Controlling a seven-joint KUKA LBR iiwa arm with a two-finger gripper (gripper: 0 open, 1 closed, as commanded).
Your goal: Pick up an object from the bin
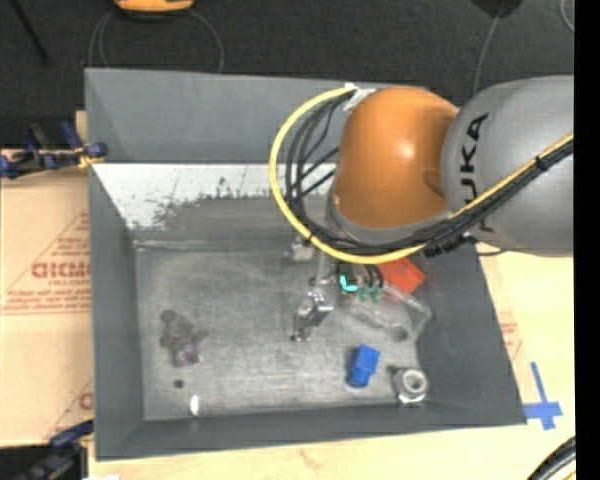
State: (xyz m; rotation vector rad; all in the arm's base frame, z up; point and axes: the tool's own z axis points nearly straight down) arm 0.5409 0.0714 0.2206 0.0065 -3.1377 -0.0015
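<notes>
My gripper (309,318) hangs below the orange wrist cover, over the bare floor in the middle of the bin, with nothing visibly in it. A clear plastic piece (392,311) lies just to its right, with an orange-red block (403,277) and a small teal bit (365,289) at its far end, partly hidden by the arm. A blue cylinder (361,365) lies in front and to the right of the gripper. Beside it, in the front right corner, sits a silver metal ring (411,384).
A small grey and purple thing (180,337) lies at the left of the bin floor. A tiny white piece (194,404) rests by the front wall. The arm and its cables cover the back right of the bin.
</notes>
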